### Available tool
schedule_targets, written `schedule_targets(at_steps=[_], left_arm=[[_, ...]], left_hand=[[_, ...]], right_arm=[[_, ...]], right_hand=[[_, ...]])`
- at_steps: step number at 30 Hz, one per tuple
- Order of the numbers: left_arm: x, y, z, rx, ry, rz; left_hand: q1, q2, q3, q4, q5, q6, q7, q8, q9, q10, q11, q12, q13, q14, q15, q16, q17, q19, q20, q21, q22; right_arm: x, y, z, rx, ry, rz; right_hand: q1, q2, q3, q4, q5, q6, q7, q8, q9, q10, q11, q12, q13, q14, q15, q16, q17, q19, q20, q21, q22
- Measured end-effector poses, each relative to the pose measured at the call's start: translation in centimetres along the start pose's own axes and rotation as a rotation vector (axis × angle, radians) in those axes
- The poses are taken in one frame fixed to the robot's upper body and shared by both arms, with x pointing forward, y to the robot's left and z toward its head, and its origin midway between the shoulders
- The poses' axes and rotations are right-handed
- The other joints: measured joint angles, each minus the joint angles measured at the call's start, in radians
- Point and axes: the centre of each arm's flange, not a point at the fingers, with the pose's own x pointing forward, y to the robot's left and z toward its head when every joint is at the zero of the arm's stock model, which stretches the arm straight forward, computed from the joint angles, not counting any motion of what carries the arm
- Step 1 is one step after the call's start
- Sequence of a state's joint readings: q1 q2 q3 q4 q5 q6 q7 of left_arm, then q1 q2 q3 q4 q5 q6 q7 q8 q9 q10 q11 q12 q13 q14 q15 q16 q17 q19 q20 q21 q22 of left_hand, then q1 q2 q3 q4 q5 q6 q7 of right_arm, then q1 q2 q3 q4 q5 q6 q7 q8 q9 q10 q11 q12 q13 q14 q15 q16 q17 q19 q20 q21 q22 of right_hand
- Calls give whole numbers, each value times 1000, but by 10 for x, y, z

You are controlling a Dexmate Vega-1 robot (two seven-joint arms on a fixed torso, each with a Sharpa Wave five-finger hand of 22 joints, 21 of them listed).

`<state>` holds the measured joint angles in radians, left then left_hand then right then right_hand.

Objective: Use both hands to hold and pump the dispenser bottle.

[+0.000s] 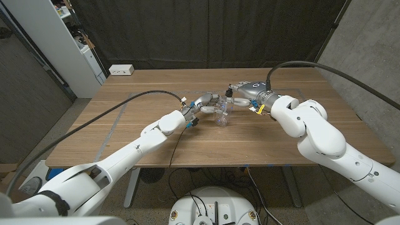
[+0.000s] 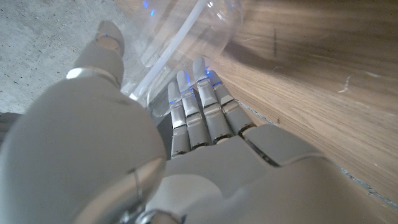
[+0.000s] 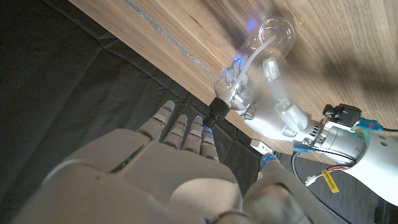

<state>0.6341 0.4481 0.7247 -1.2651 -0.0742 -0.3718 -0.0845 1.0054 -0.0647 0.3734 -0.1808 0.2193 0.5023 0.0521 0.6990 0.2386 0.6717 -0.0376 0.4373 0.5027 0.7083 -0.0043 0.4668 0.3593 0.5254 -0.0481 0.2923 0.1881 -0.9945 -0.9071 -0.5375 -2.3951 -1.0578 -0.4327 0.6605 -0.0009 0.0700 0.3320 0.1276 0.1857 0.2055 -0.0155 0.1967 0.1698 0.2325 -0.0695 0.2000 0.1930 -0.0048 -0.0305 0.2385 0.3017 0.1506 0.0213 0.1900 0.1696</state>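
Here's the clear dispenser bottle (image 1: 221, 116) standing near the middle of the wooden table (image 1: 125, 134), and the left hand (image 1: 201, 106) has it, fingers (image 3: 273, 93) wrapped around the transparent body, thumb on the other side. From the left wrist the fingers (image 2: 199, 102) lie side by side against the clear plastic, a white tube visible inside. The right hand (image 1: 240, 94) sits above the bottle, its fingers (image 3: 186, 130) together and reaching to the dark pump head (image 3: 216, 112); whether they press it or just touch, cannot tell. A white box (image 1: 121, 70) lies at the table's far left edge
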Motion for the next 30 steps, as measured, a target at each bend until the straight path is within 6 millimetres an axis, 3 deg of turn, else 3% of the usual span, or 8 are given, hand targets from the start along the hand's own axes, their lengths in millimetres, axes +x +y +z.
schedule_targets(at_steps=[23, 30], left_arm=[[4, 6, 3, 4, -13, 11], [5, 5, 3, 5, -13, 8]], left_hand=[[0, 0, -3, 3, -4, 0, 0, 6, -5, 0, 0, -6, 14, 0, -1, -6, 8, -2, -2, 0, 5], [0, 0, -4, 4, -4, 0, 0, 5, -5, 0, 0, -10, 14, 1, -1, -7, 8, -4, -3, 0, 5]], right_arm=[[0, -3, -2, 10, 7, -52], [-1, -3, -3, 24, 16, -73]], right_hand=[[12, -12, -1, 1, 0, 0, 0, 0, -22, 0, 0, -4, 0, 0, 0, 0, -5, 7, -7, 0, 0], [22, -1, -1, 1, 0, 0, 0, 0, -22, 4, -4, -3, 2, 0, 0, 0, -5, 7, -7, 0, 0]])
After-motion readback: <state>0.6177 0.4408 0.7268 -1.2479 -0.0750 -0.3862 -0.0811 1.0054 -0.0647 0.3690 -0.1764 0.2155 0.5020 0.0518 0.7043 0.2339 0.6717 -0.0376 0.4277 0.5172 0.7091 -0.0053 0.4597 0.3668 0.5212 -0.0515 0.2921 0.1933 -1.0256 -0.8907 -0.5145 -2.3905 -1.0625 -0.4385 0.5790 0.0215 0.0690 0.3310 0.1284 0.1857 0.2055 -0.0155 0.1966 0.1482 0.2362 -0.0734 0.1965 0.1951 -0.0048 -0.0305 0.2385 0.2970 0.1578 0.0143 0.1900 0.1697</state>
